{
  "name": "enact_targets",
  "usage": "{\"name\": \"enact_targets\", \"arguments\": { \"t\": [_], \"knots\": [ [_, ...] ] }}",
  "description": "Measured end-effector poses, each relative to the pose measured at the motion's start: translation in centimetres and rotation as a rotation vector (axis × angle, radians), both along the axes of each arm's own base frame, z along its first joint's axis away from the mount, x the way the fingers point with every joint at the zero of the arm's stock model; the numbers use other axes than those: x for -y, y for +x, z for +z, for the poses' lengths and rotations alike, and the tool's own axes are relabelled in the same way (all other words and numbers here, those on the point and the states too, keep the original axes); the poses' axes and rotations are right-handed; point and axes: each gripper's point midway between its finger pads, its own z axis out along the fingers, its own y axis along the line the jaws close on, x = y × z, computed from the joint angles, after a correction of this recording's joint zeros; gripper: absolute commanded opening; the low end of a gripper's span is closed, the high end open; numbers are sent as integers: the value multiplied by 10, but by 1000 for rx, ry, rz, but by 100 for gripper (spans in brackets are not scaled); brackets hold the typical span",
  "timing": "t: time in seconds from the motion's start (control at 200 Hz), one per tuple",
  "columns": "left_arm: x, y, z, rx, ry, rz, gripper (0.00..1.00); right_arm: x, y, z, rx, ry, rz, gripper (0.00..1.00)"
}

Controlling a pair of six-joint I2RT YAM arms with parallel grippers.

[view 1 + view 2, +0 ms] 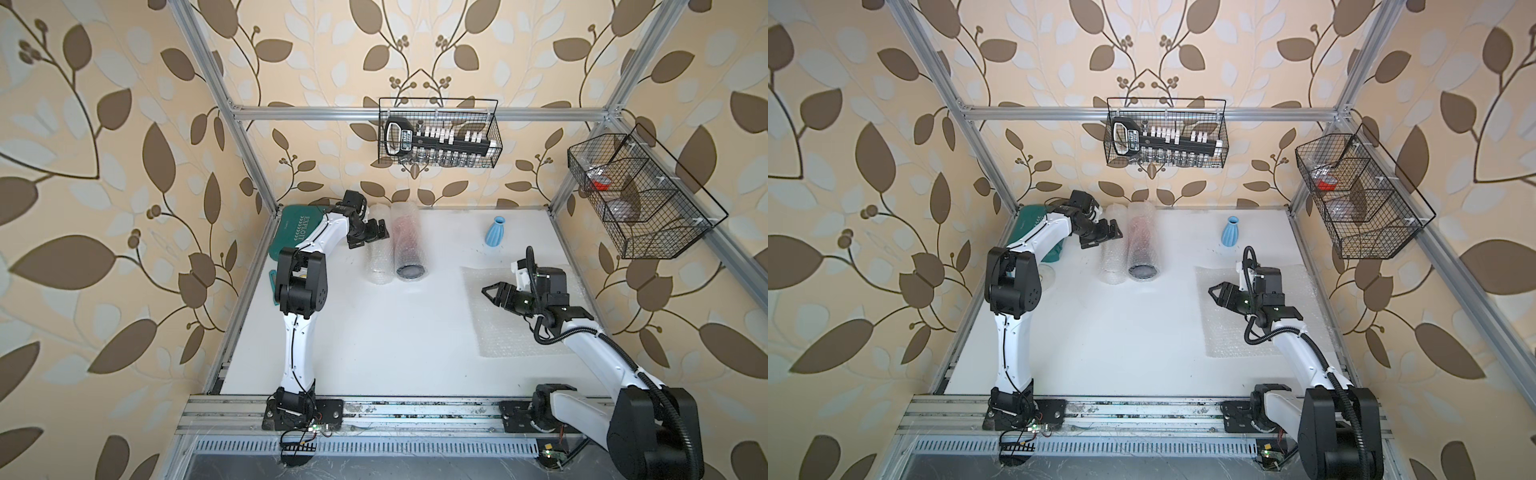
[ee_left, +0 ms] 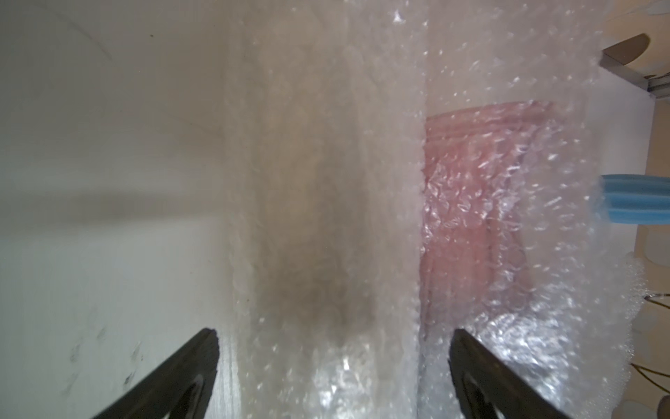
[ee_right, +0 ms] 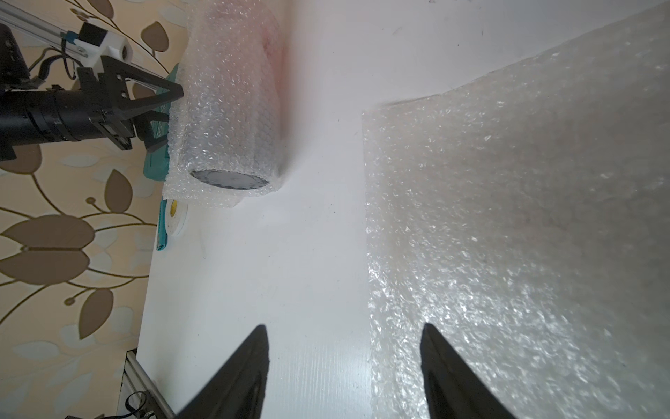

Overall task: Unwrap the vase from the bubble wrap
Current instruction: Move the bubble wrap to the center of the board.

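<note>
- Lying on its side at the far part of the white desk [image 1: 374, 332], a thick roll of clear bubble wrap [image 1: 407, 241] holds a pinkish object [image 2: 482, 188], seen only dimly through the plastic. Its near end shows a dark round base [image 1: 1143, 271].
- A thinner roll of the same bubbled plastic [image 1: 379, 253] lies parallel, just beside the thick roll on its left. I cannot tell if the two are one piece.
- The left hand [image 1: 380, 235] is left of the thick roll, next to the thinner roll. It is released, with the jaws wide apart and grasping nothing. In the left wrist view its black fingers [image 2: 195, 362] show on both sides of the thinner roll; I cannot tell if they touch it.
- A light blue ribbed vase [image 1: 496, 232] stands upright and unwrapped, well apart to the right of the thick roll.
- A flat rectangular sheet of bubble wrap [image 1: 498, 332] lies spread out to the right of the thick roll and nearer to the arm bases.
- The right hand [image 1: 488, 293] hovers over the left edge of this sheet. It is released, and nothing is between its jaws.
- A dark green flat thing [image 1: 295, 228] lies left of the thick roll, partly hidden by the left arm.
</note>
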Motion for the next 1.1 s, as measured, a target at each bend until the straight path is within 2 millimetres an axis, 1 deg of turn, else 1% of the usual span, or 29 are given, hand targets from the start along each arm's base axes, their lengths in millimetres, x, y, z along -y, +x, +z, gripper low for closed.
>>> {"name": "enact_targets", "arguments": {
  "t": [0.165, 0.34, 0.505, 0.565, 0.62, 0.75, 0.9, 1.1],
  "knots": [
    [4, 8, -14, -27, -23, -11, 99, -5, -1, -1, -5, 3, 14, 66],
    [10, 6, -22, -54, -56, -30, 99, -8, -1, -2, -6, 4, 22, 66],
    [13, 4, -23, -67, -78, -29, 89, -10, -2, -5, -18, 4, 28, 67],
    [12, 3, -26, -71, -91, -26, 86, -10, -2, -7, -22, 4, 29, 67],
    [11, 3, -27, -68, -105, -23, 82, -11, -2, -8, -23, 4, 31, 67],
    [10, 0, -25, -56, -120, -21, 80, -11, -4, -11, -30, 4, 32, 67],
    [8, -12, -25, -57, -118, -20, 80, -12, -5, -12, -33, 4, 34, 67],
    [-1, -45, -27, -90, -82, -14, 81, -13, -6, -12, -33, 3, 38, 68]
  ]
}}
